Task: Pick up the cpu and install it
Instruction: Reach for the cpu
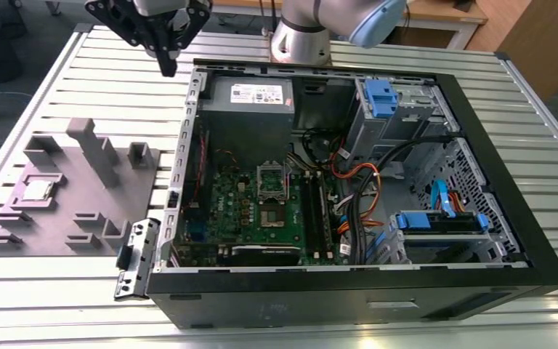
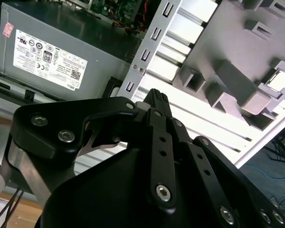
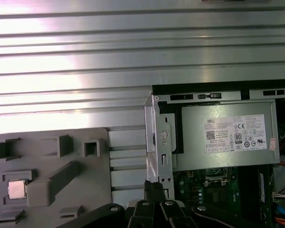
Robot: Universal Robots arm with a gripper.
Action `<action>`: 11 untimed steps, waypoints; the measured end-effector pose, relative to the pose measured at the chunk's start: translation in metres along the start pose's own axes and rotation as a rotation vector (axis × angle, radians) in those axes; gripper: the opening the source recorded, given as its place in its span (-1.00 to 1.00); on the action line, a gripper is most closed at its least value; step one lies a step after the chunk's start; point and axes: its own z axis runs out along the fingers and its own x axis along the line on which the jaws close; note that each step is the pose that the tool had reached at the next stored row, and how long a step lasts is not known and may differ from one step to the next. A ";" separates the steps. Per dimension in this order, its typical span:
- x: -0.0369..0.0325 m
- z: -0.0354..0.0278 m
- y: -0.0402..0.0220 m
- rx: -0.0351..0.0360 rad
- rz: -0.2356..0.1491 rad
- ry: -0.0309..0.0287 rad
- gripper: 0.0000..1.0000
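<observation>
The cpu (image 1: 37, 190) lies flat in a shallow square seat on the grey holder plate (image 1: 104, 218), at the exterior view's left, near the plate's edge that is far from the computer case (image 1: 357, 294). We see its top as a small pale silver-grey square, smooth and bright, lighter than the dull plate around it. Low raised walls frame it closely on its sides, so the room beside it is narrow, while the space above it is free. Taller blocks (image 1: 93, 149) of the same plate stand near, towards the case, and are not touching the cpu. The plate rests on the slatted metal table (image 1: 56, 305), just beside the case's side wall. The gripper (image 1: 168, 67) hangs over the table, well apart from the cpu, near the case corner where the grey power supply box (image 1: 250, 98) sits. Its black fingers (image 2: 157, 97) are pressed together and carry nothing. Bare slats lie open between the gripper and the plate. Inside the case the green board (image 1: 245, 218) lies flat with the shiny metal socket frame (image 1: 272, 182) on it. Cables and the case wall stand close around the board, and we cannot tell if the frame is lifted.
</observation>
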 end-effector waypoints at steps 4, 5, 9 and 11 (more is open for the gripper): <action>0.0098 0.0011 -0.0008 0.0001 0.000 0.0001 -0.79; 0.0122 0.0013 -0.0010 -0.0001 0.000 0.0000 -0.79; 0.0210 0.0022 -0.0017 0.0000 0.000 0.0000 -0.79; 0.0253 0.0026 -0.0020 -0.0001 0.000 0.0000 -0.79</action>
